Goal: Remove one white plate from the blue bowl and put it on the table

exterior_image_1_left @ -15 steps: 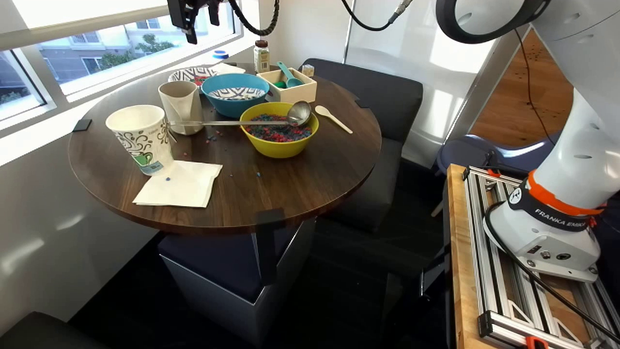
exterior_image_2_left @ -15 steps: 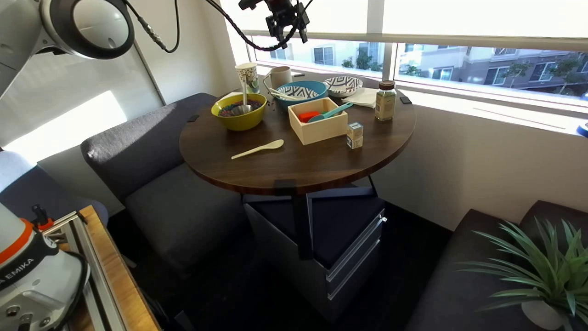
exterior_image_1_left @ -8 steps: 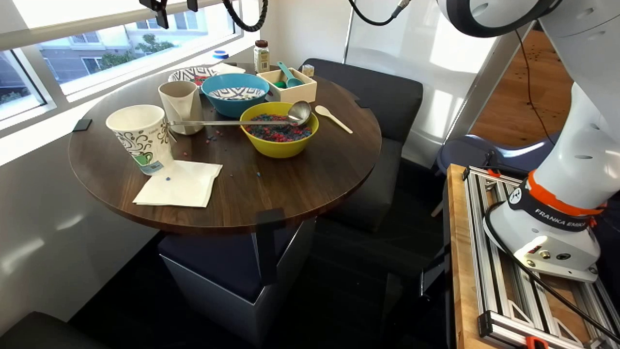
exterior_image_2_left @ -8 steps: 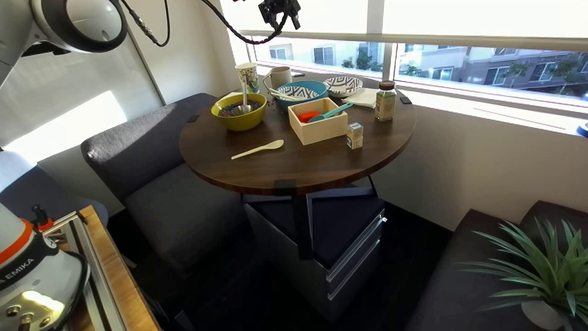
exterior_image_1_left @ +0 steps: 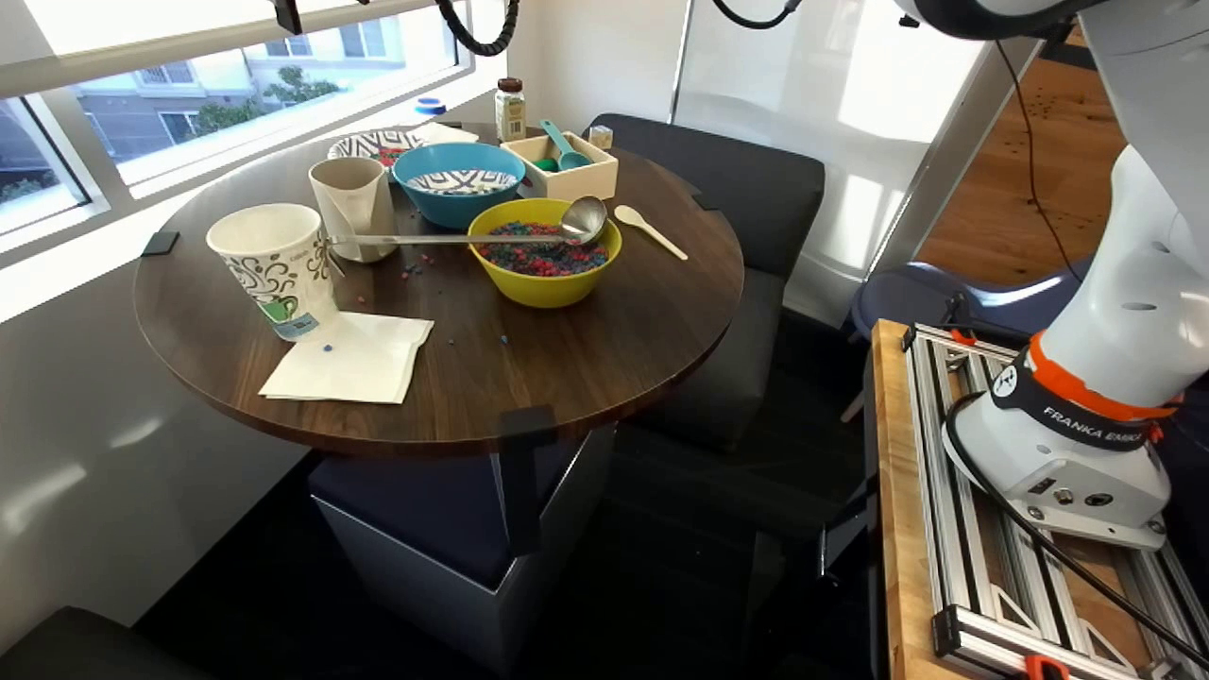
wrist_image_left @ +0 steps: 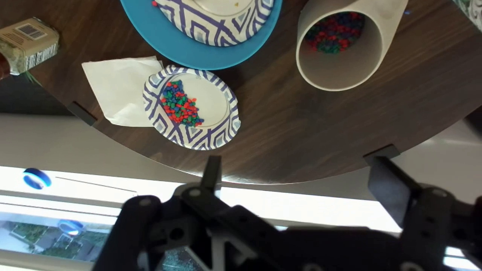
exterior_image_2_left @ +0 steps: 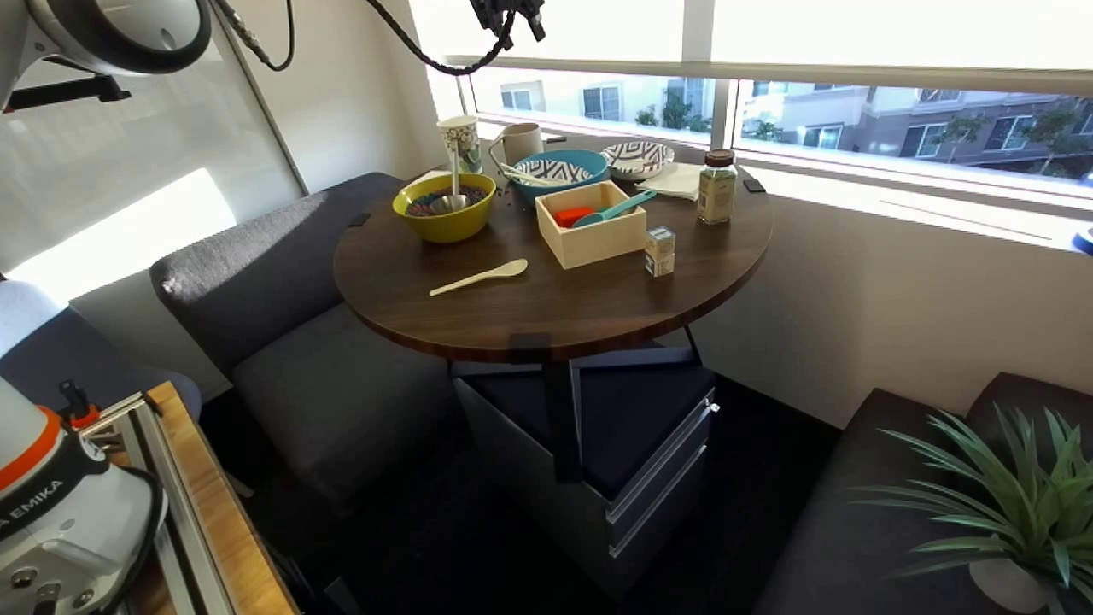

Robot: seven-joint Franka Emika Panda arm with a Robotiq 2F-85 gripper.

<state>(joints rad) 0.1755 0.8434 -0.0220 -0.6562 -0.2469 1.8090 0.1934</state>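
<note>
White geometric-patterned plate (wrist_image_left: 217, 28) inside round blue bowl (wrist_image_left: 211, 57).

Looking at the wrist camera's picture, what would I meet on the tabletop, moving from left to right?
Labelled jar → blue bowl → beige mug → patterned paper cup, cut off at the corner. The white napkin and lower patterned plate overlap the bowl's left-to-right span, so I left them out.
</note>
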